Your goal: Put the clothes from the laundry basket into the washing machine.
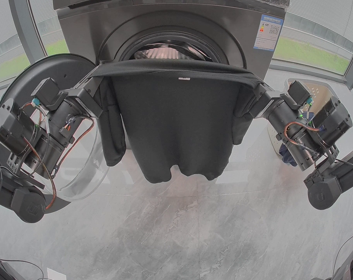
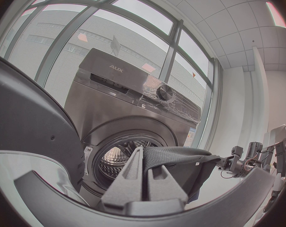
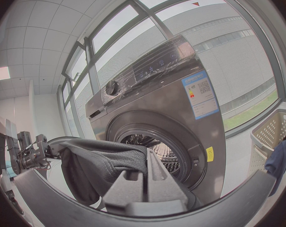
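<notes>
Inspected 1 dark charcoal short-sleeved knit T-shirt (image 1: 176,117). Found it off the floor, stretched wide along its shoulder line between 2 grippers, directly before the round drum opening (image 1: 166,51) of the grey steel front-loading washing machine (image 1: 87,28). Hangs flat and front-on, hem down, with both sleeves drooping at the sides and a small white neck label centred at the top edge. Screens the lower part of the opening without entering it. Looks limp and light, smooth apart from an uneven, slightly bunched hem.

Gripped at one shoulder by the left gripper (image 1: 91,83), with padded fingers pinched tight on the cloth. Gripped at the other shoulder by the right gripper (image 1: 260,90), with fingers likewise closed on fabric. Confirmed in both wrist views by cloth trapped between the pads.

Judged progress: out of the basket and presented at the machine, not yet loaded. Requires carrying forward through the opening and letting go inside the drum. Noted risk of hem or sleeves snagging on the door seal, given the full spread.

Recorded the round glass-windowed door (image 1: 63,70) swung open at the machine's left side, beside the left arm. Recorded 1 beige perforated plastic laundry basket (image 3: 269,131) on the floor off the machine's right front corner, with 1 navy blue garment (image 3: 280,160) draped over its rim. Judged at least 1 further item outstanding.
</notes>
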You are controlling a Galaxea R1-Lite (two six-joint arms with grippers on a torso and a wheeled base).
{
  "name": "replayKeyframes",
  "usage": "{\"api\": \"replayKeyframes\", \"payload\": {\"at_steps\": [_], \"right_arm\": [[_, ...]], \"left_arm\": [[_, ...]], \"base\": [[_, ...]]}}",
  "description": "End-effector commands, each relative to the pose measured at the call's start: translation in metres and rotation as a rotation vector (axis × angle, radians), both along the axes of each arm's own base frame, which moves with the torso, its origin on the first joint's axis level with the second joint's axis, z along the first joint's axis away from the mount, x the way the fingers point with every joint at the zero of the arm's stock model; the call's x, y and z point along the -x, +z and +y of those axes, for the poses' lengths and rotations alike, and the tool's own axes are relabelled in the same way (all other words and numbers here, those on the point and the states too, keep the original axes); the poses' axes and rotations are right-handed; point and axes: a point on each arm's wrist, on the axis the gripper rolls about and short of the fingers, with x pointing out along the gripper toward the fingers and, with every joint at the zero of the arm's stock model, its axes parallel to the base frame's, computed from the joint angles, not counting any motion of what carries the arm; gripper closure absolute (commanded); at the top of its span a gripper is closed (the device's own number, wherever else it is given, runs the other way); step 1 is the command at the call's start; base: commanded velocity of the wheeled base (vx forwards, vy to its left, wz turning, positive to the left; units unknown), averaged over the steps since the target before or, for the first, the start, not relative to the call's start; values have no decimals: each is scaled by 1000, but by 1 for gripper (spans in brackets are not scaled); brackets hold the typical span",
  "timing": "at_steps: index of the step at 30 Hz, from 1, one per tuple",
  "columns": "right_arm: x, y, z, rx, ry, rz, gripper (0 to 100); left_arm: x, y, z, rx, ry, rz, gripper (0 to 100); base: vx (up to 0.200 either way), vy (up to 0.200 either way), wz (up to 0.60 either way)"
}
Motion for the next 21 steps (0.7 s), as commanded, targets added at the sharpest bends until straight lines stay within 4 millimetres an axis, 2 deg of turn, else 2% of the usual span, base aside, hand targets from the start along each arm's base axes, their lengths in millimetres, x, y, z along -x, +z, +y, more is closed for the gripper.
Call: {"api": "replayKeyframes", "payload": {"at_steps": [1, 13, 21], "right_arm": [[4, 13, -1, -34, -8, -35, 100], [15, 27, -5, -59, -13, -72, 100], [15, 26, -6, -63, -17, -61, 100]], "left_arm": [[0, 0, 1, 1, 3, -1, 100], [3, 6, 1, 8, 2, -20, 100], [3, 7, 1, 6, -1, -23, 100]], "base": [[0, 0, 0], [0, 0, 0], [0, 0, 0]]}}
